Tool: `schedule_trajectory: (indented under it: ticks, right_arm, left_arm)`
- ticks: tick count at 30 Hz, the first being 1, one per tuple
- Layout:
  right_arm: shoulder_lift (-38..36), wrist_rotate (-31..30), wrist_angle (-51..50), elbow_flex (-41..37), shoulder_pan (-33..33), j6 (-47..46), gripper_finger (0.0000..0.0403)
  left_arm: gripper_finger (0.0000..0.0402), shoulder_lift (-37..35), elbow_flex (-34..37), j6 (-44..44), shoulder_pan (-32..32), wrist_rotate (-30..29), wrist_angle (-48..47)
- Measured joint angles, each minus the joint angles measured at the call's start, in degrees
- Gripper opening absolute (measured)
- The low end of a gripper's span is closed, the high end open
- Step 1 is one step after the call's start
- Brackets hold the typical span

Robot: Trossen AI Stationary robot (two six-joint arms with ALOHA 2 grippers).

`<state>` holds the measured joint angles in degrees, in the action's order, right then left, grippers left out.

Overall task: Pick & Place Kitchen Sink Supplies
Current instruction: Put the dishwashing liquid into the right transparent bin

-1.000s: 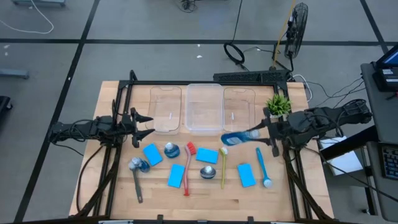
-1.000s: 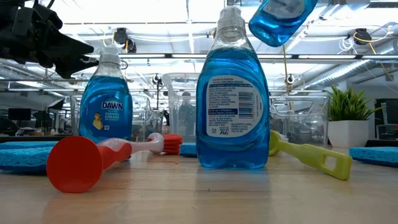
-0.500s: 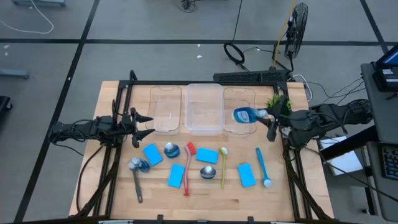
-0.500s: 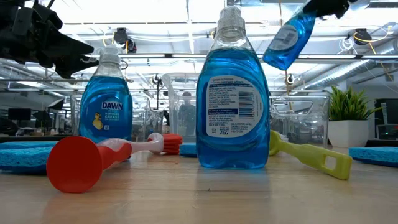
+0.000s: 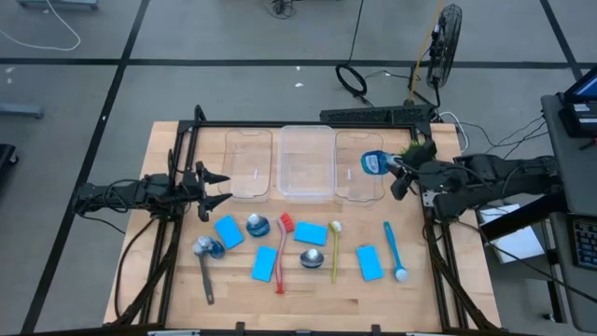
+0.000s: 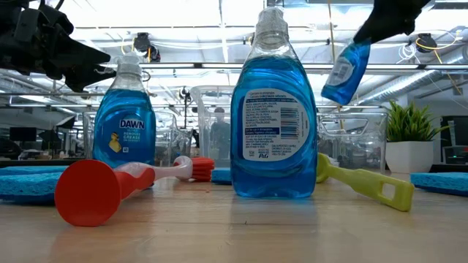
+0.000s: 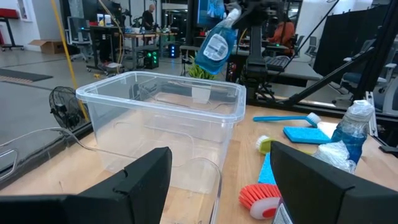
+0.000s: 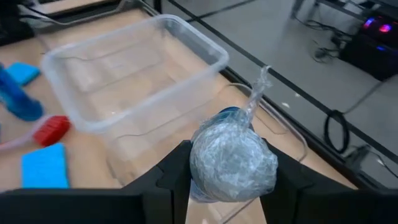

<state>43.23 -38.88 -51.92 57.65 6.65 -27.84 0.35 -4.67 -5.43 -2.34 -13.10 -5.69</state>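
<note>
Carrying a small blue bottle pinched in right gripper fingers over the right clear plastic bin, release comes next, I judge.

A light wooden table carries three clear plastic bins in a row along its far side, with a small green potted plant at the row's right end. Nearer lie four flat blue sponges, three blue soap bottles, and four brushes: grey, red, yellow-green and blue.
</note>
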Motion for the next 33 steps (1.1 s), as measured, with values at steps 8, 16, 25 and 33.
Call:
schedule_trajectory:
  ticks: [8,16,25,33]
  right_arm:
    - [2.48,0.16,-0.74,0.0,-4.37,2.27,0.013]
    - [6.6,0.27,-0.63,0.0,-9.5,6.25,0.013]
    - [10.34,9.62,3.72,-0.02,-17.68,6.22,0.013]
    - [14.14,13.96,4.13,-0.04,-23.93,7.19,0.013]
  left_arm:
    - [0.0271,0.0,0.0,0.0,0.0,0.0,0.0]
    - [0.0271,0.01,0.0,0.02,-0.01,0.0,0.01]
    - [0.0271,0.0,-0.02,0.04,0.01,0.0,0.02]
    - [0.0271,0.01,-0.01,0.07,-0.01,0.0,0.0]
